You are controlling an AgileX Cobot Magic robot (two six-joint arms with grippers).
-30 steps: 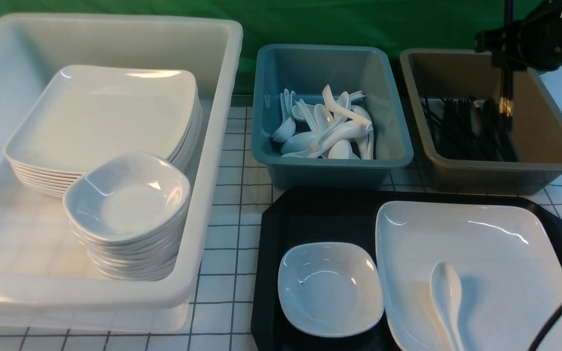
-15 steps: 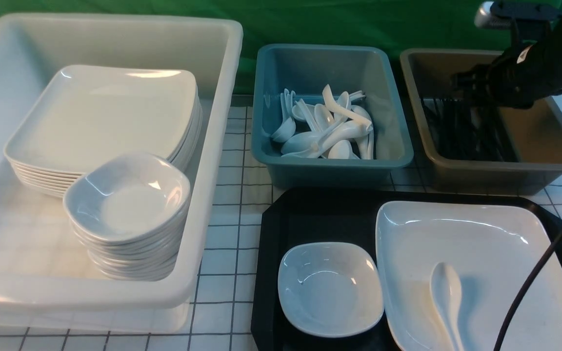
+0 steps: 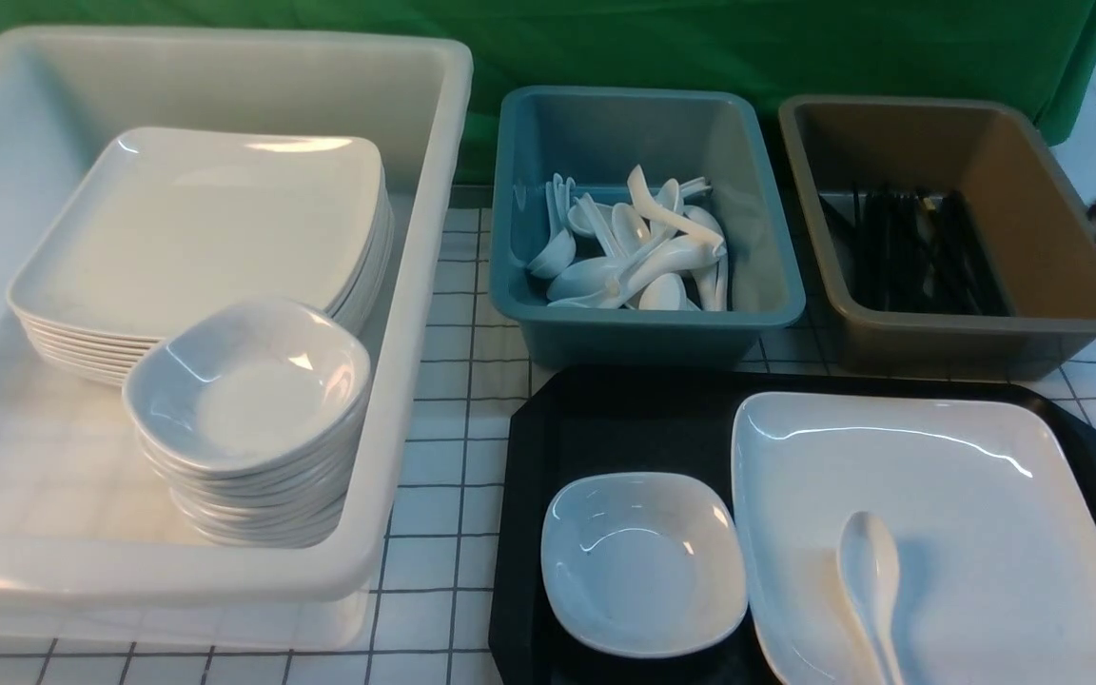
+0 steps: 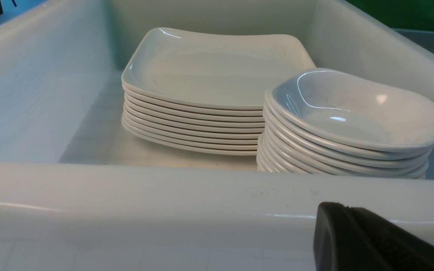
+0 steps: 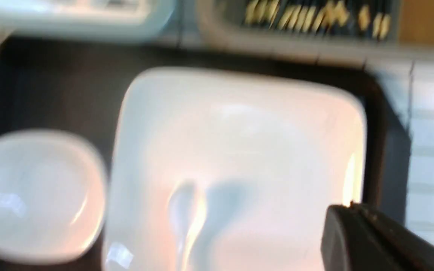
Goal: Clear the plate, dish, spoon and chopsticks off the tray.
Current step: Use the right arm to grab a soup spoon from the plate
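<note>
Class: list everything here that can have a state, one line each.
Big black rectangular plastic tray, carrying three pieces.
Large shallow white squarish plate, flat on the tray.
White glossy soup spoon, lying on the plate.
Small deep white dish, upright, empty, on the tray.
Large white plastic tub, holding stacked plates and stacked dishes.
Teal plastic tub, holding loose spoons.
Brown plastic tub, holding black chopsticks.
</note>
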